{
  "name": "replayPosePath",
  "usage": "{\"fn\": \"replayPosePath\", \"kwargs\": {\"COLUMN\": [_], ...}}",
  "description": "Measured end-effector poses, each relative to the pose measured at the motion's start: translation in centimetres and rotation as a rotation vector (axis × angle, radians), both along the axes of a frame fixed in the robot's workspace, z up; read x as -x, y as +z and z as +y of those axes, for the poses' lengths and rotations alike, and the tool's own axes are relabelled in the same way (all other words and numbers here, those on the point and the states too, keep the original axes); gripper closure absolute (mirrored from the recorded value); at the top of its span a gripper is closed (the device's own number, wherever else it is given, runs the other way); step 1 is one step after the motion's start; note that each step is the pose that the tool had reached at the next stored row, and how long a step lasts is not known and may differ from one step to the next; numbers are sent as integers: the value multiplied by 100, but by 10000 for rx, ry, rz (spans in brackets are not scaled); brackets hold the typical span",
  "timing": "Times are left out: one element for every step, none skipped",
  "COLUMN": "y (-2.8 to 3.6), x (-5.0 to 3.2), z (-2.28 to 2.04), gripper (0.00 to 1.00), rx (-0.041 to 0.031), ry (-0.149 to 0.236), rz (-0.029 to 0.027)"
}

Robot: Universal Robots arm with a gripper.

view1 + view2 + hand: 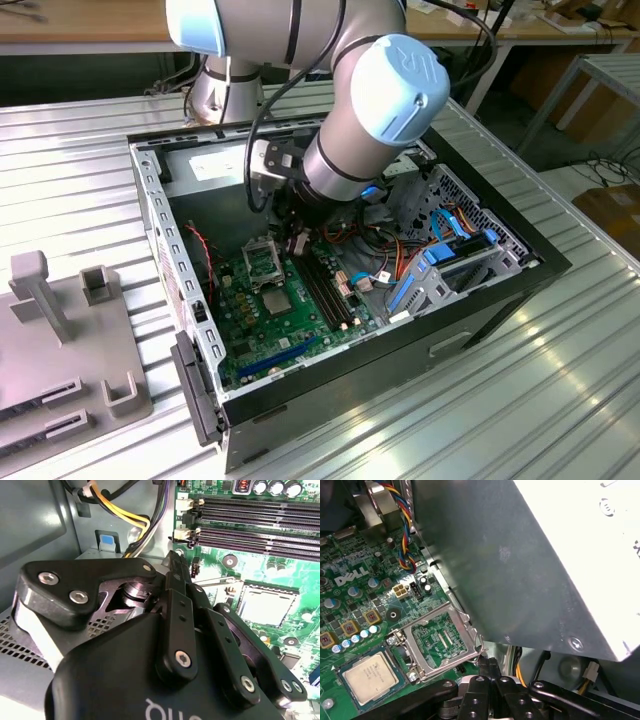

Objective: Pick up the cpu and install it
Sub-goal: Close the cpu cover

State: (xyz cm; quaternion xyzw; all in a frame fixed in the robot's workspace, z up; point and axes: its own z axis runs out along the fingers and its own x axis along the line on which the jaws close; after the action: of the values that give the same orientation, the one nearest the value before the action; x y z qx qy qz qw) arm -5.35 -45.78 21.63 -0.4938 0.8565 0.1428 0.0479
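Narrowed to a slim gap, the end effector (490, 667) holds nothing; its black fingers (180, 572) meet above the motherboard (270, 320) inside the open computer case (160, 230) on the counter (70, 170). Seated in its socket, the cpu (369, 676) shows its silver top, just beside the raised metal frame (437, 640) and near the power-supply box (520, 565).
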Motion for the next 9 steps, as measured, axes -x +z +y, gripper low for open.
{"fn": "replayPosePath", "kwargs": {"y": [14,22,30,37,43,49,53,57,61], "x": [0,0,0,0,0,0,0,0,0], "z": [0,0,0,0,0,0,0,0,0], "gripper": [89,89,89,89,89,89,89,89,89], "rx": [18,29,39,48,57,67,76,89,104], "ry": [-1,-1,0,0,0,0,-1,-1,0], "rz": [1,0,0,1,0,0,0,0,0]}}
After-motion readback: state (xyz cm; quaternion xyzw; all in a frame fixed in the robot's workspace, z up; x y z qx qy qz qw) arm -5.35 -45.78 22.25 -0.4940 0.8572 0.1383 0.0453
